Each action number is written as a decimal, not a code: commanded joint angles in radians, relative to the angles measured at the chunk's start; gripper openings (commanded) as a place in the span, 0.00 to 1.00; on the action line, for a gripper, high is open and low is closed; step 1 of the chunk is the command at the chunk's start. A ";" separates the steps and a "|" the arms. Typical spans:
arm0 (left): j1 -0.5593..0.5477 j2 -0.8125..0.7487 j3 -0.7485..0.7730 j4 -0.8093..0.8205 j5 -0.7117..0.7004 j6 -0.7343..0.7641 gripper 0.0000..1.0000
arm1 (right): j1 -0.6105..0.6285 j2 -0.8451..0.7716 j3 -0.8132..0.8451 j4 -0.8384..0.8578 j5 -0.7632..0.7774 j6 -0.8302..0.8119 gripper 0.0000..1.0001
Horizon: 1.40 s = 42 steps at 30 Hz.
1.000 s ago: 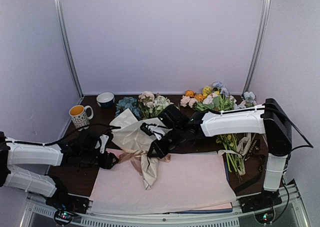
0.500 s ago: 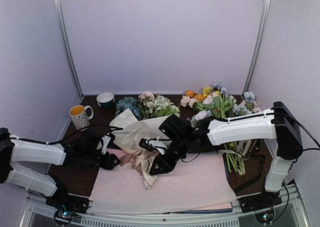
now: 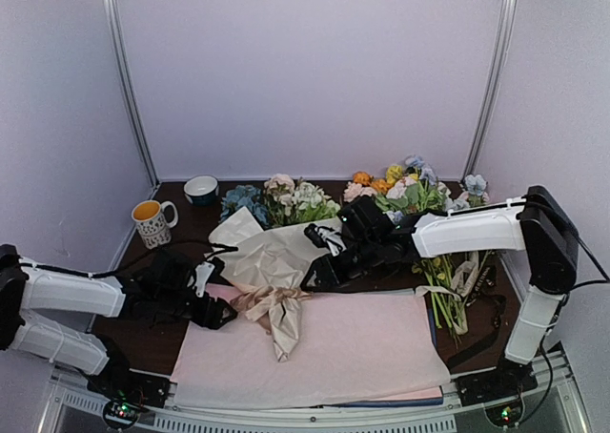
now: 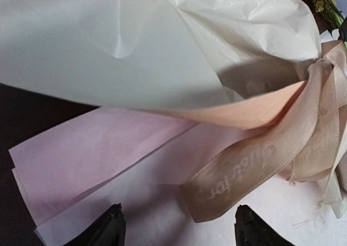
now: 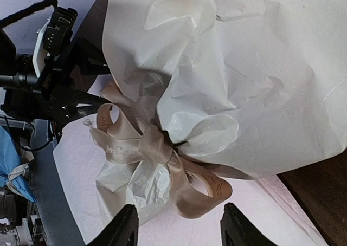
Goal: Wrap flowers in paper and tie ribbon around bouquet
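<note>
Fingers (image 4: 111, 228) of left gripper (image 4: 181, 232) set wide, gripping nothing. Lettered tail of ribbon (image 4: 255, 170) just ahead, nearer the right-hand tip, lying on pink sheets (image 4: 103, 148); peach underside of paper (image 4: 135, 40) beyond. Right gripper (image 5: 181, 227) likewise parted and empty, bow tied round the cone's neck straight ahead between the tips, not touching. Lettering legible only from left wrist, whole bow only from right wrist. Only top view gives flowers (image 3: 286, 199) at wide far end of bouquet (image 3: 272, 261), past both sets of fingers, plus mug (image 3: 151, 221) and bowl (image 3: 201, 189).
</note>
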State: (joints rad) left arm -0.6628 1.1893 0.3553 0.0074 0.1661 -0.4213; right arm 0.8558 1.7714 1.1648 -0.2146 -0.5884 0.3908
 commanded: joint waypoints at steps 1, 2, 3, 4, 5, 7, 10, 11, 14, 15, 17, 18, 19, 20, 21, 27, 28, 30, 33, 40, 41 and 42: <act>0.004 0.075 0.012 0.081 0.092 0.013 0.73 | 0.008 0.064 0.030 0.055 0.021 0.080 0.52; 0.005 0.089 0.016 0.088 0.090 0.013 0.73 | 0.009 0.077 0.036 0.045 0.028 0.080 0.52; 0.005 0.100 0.019 0.093 0.090 0.014 0.72 | 0.008 0.093 0.042 0.037 0.035 0.079 0.52; 0.004 0.107 0.022 0.098 0.095 0.016 0.71 | 0.009 0.104 0.047 0.035 0.037 0.080 0.52; 0.004 0.113 0.024 0.104 0.106 0.019 0.70 | 0.009 0.112 0.048 0.038 0.031 0.084 0.50; 0.005 0.117 0.027 0.118 0.117 0.023 0.61 | 0.008 0.125 0.046 0.052 0.014 0.092 0.43; 0.004 0.119 0.033 0.112 0.097 0.028 0.34 | 0.008 0.134 0.044 0.066 -0.004 0.101 0.30; 0.006 0.118 0.038 0.107 0.090 0.031 0.25 | 0.007 0.135 0.042 0.071 -0.007 0.103 0.22; 0.006 0.102 0.048 0.092 0.060 0.036 0.00 | 0.005 0.140 0.039 0.077 -0.016 0.104 0.00; 0.005 0.094 0.053 0.078 0.037 0.037 0.00 | 0.004 0.140 0.035 0.074 -0.018 0.103 0.00; 0.005 0.081 0.066 0.053 -0.015 0.040 0.00 | 0.002 0.138 0.020 0.073 -0.019 0.101 0.00; 0.006 0.078 0.073 0.039 -0.042 0.043 0.00 | -0.001 0.135 0.007 0.071 -0.017 0.098 0.00; 0.006 0.079 0.079 0.023 -0.068 0.044 0.00 | -0.002 0.131 -0.007 0.070 -0.011 0.097 0.00; 0.007 0.082 0.085 0.009 -0.095 0.043 0.00 | -0.002 0.125 -0.023 0.068 -0.007 0.094 0.00; 0.009 0.089 0.091 -0.004 -0.120 0.039 0.00 | -0.004 0.119 -0.040 0.067 0.000 0.091 0.00; 0.037 0.171 0.096 -0.032 -0.132 -0.003 0.00 | -0.020 0.084 -0.141 0.091 0.014 0.098 0.00; 0.037 0.184 0.094 -0.032 -0.134 -0.006 0.00 | -0.022 0.079 -0.152 0.098 0.013 0.099 0.00; 0.037 0.194 0.094 -0.037 -0.147 -0.012 0.00 | -0.023 0.074 -0.164 0.103 0.013 0.098 0.00; 0.038 0.197 0.097 -0.046 -0.155 -0.011 0.00 | -0.024 0.077 -0.163 0.098 0.013 0.092 0.00; 0.038 0.167 0.094 -0.023 -0.109 0.023 0.00 | -0.025 0.075 -0.148 0.095 0.007 0.088 0.00; 0.038 0.152 0.096 -0.019 -0.090 0.035 0.00 | -0.025 0.070 -0.143 0.090 0.005 0.085 0.02; 0.038 0.134 0.098 -0.020 -0.078 0.043 0.11 | -0.025 0.058 -0.140 0.088 0.003 0.082 0.07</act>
State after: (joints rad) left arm -0.6376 1.3670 0.4473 0.0032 0.0711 -0.4129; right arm 0.8391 1.8698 1.0203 -0.0929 -0.5980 0.4931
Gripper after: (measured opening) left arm 0.013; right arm 0.015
